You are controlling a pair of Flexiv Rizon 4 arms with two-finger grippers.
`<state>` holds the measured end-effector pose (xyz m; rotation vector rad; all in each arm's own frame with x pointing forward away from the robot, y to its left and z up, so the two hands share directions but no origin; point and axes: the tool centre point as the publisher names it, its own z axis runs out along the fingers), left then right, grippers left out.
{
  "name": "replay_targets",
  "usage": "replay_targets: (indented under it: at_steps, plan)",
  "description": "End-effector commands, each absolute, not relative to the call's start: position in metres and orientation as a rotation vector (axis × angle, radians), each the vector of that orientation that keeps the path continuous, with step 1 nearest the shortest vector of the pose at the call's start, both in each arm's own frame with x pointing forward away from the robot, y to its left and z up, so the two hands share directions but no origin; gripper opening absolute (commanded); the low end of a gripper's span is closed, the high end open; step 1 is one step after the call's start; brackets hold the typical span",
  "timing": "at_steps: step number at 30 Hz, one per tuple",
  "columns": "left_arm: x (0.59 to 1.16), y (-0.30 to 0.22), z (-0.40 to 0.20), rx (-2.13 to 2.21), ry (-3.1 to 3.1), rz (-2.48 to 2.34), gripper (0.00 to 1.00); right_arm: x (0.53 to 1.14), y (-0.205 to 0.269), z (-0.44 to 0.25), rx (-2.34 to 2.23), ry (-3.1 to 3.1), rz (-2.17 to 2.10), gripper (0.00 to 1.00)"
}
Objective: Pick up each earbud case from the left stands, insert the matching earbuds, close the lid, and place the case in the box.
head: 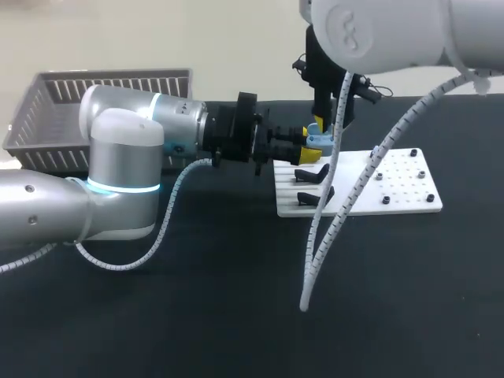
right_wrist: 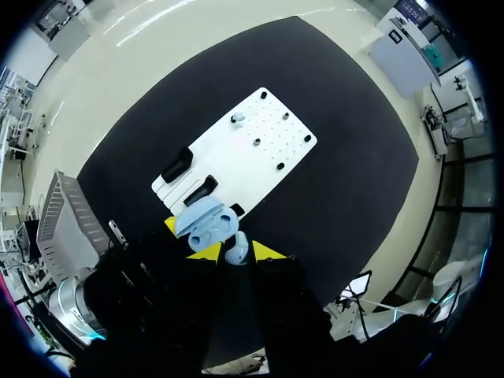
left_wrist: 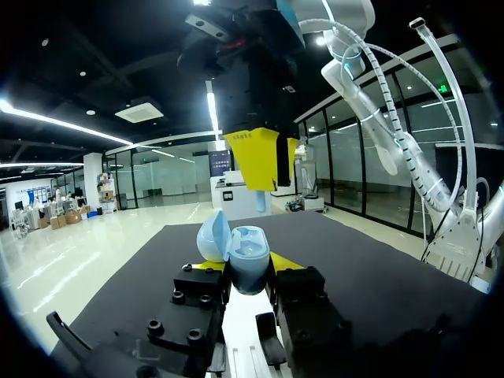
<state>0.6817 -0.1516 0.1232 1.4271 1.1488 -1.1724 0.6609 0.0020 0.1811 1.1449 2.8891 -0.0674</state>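
Case: light blue, rounded plastic earbud case (head: 317, 142) (left_wrist: 246, 264) (right_wrist: 206, 222), lid swung open, held in the air over the left far corner of the board, clear of the stands.
Left claw: left gripper (head: 309, 142) (left_wrist: 246, 272) lies level, reaching in from the left. Its yellow tips press the case body from two sides, so the case sits clamped between the fingers, with the open interior facing up.
Right claw: right gripper (head: 323, 122) (left_wrist: 264, 161) (right_wrist: 236, 252) points straight down, directly above the open case and just apart from it. Its yellow tips pinch a small pale blue earbud (right_wrist: 236, 250).
Board: flat white rectangular board (head: 409, 193) (right_wrist: 260, 150) lies on the table at centre right. Its right part is dotted with holes and a few small black pegs.
Stands: two black angled stands (head: 311, 175) (right_wrist: 177, 164) sit on the board's left part, under and nearer than the held case.
Box: grey slatted plastic basket (head: 71, 110) (right_wrist: 67, 224) rests at the far left, well apart from the board.
Surface: black table (head: 236, 299).
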Motion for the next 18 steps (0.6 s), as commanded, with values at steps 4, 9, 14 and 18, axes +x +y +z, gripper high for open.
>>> replay_targets:
  at_steps: [4,9,14,18]
  plan:
    - [0.6810,-0.1515,0.1221,1.424,1.146,-1.169,0.00,0.6670,0.0054,0.1766,1.148,2.906,-0.081,0.00]
    - [0.6810,-0.1515,0.1221,1.424,1.146,-1.169,0.00,0.6688,0.0085,0.1766,1.132,2.900,-0.081,0.00]
    - [0.6810,-0.1515,0.1221,1.424,1.146,-1.169,0.00,0.6708,0.0088,0.1757,1.131,2.904,-0.070,0.00]
    - [0.6810,-0.1515,0.1221,1.424,1.146,-1.169,0.00,0.6715,0.0097,0.1738,1.134,2.910,-0.077,0.00]
